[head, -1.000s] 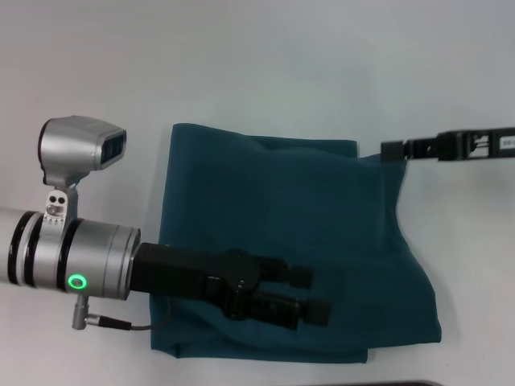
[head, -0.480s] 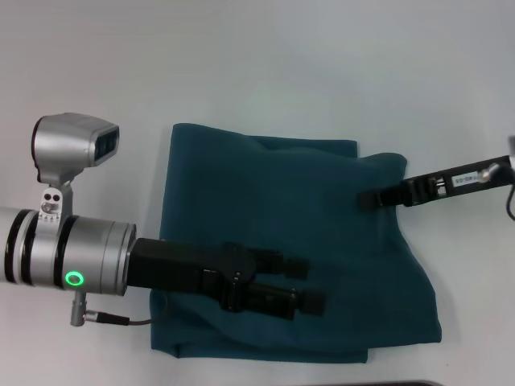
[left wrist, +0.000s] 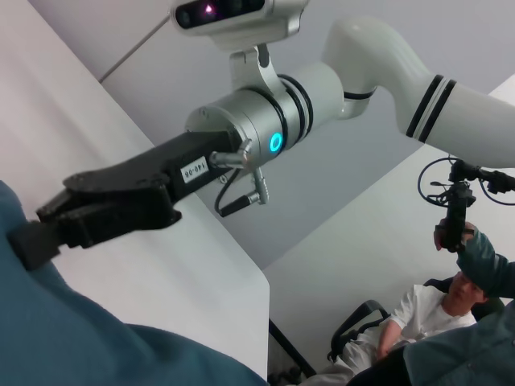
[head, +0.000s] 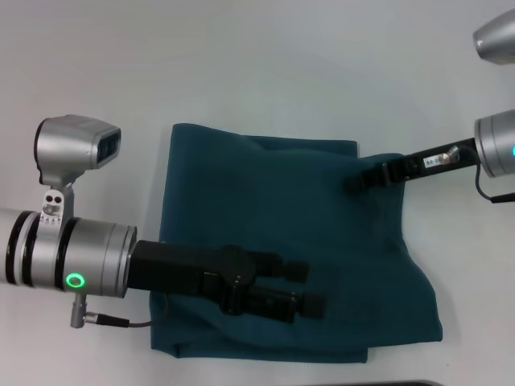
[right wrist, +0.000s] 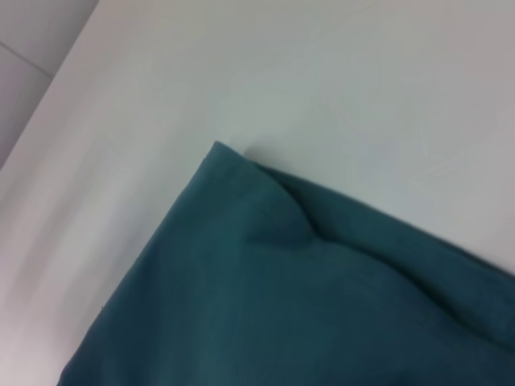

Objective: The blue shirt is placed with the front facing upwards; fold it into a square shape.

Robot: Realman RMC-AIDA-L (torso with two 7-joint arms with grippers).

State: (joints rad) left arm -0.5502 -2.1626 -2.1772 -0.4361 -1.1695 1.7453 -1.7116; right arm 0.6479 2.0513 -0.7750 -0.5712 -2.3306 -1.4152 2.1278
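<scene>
Folding work: the dark teal-blue cotton shirt (head: pixel 294 249) lies already doubled into a rough rectangle on the white table (head: pixel 241 64), plain side up. Your left gripper (head: pixel 310 288) hovers low over its near half, jaws visibly parted and holding nothing. Your right gripper (head: pixel 358 180) reaches in at the far right corner, its tip on or just over the cloth; those jaws are closed. Pinch only the loose bulging right flap, then fold inward evenly.

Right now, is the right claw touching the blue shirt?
Touching. In the left wrist view the right claw has its tip pressed into the blue shirt, with no gap. The head view shows the tip over the shirt's far right corner.
</scene>
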